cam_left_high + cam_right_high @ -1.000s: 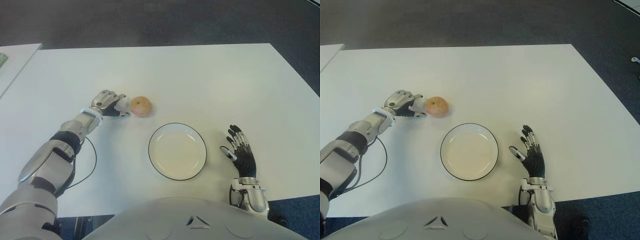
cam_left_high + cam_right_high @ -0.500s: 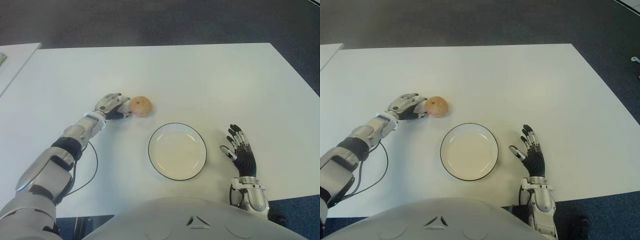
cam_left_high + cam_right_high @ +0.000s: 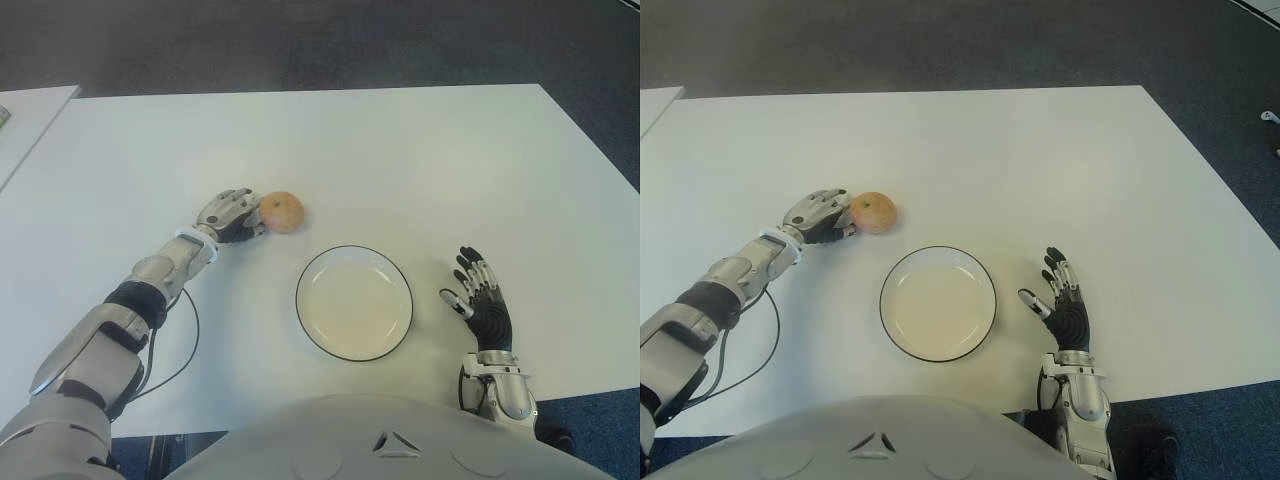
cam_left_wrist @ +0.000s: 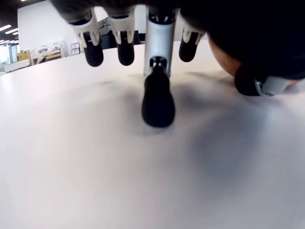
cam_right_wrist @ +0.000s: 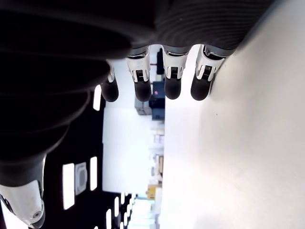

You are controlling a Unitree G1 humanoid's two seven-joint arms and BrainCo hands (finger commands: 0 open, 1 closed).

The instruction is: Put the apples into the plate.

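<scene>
One apple (image 3: 282, 212) against left hand (image 3: 232, 214), fingers uncurled, palm down.

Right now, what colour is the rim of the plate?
The plate is white with a thin black rim, clearest in the left eye view.

Orange-red apple (image 3: 282, 211), cream plate (image 3: 354, 303) with black rim, white table (image 3: 420, 170).
</scene>
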